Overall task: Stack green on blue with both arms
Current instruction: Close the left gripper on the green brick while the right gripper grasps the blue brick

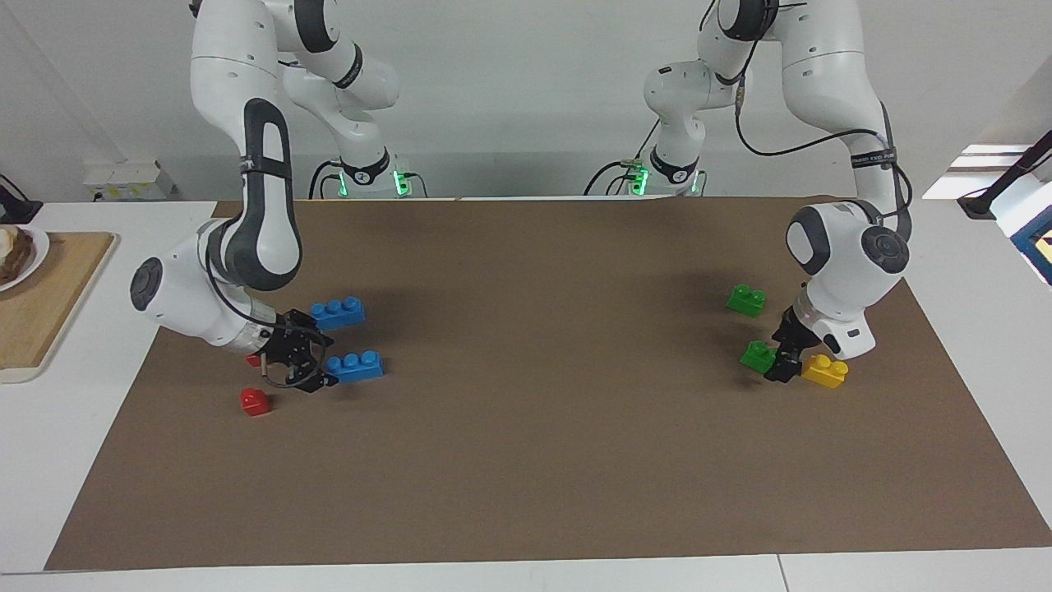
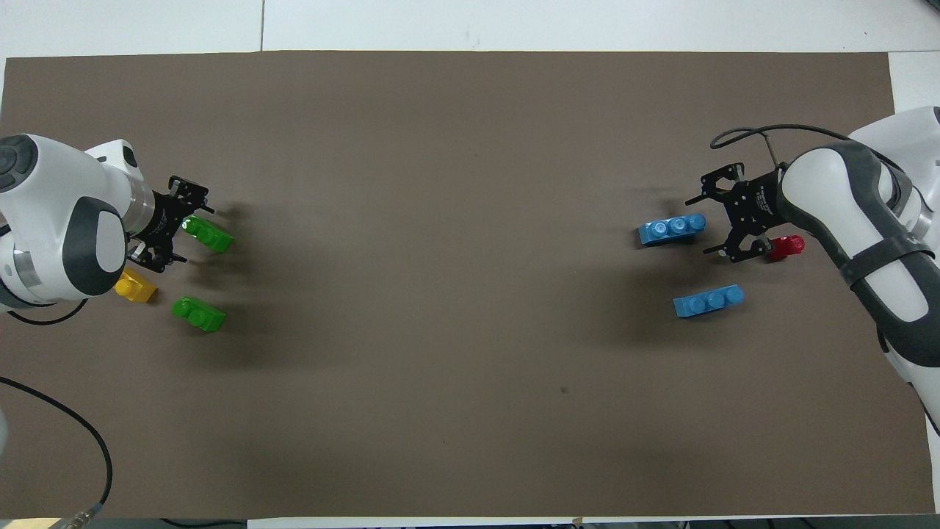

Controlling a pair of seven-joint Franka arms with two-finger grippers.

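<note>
Facing view: right end effector [image 1: 322,362] is low over the brown mat [image 1: 534,460] at the right arm's end of the table [image 1: 945,567], jaws spread wide, holding nothing. It sits at the end of the farther blue brick [image 1: 355,367]; contact can't be told. The nearer blue brick [image 1: 338,312] lies just beside, closer to the robots. One red brick [image 1: 255,401] lies farther from the robots than the end effector; another red one [image 1: 253,359] is mostly hidden by it.

Left end effector [image 1: 781,363] is down at the left arm's end, jaws wide, holding nothing. It sits between the farther green brick [image 1: 758,356] and a yellow brick [image 1: 824,371], right up against the green one. The nearer green brick [image 1: 746,300] lies closer to the robots. A wooden board [image 1: 41,304] sits off the mat.

Overhead view: left end effector [image 2: 185,228] has its open jaws either side of the end of the farther green brick [image 2: 208,234], not closed on it. The nearer green brick [image 2: 199,314] is clear of it, and the yellow brick [image 2: 135,287] is partly under the wrist.

Right end effector [image 2: 706,224] has open jaws just off the end of the farther blue brick [image 2: 672,229]. A red brick [image 2: 786,247] sits beside the wrist. The nearer blue brick [image 2: 709,300] lies apart. All bricks rest flat on the mat [image 2: 455,411], none stacked.
</note>
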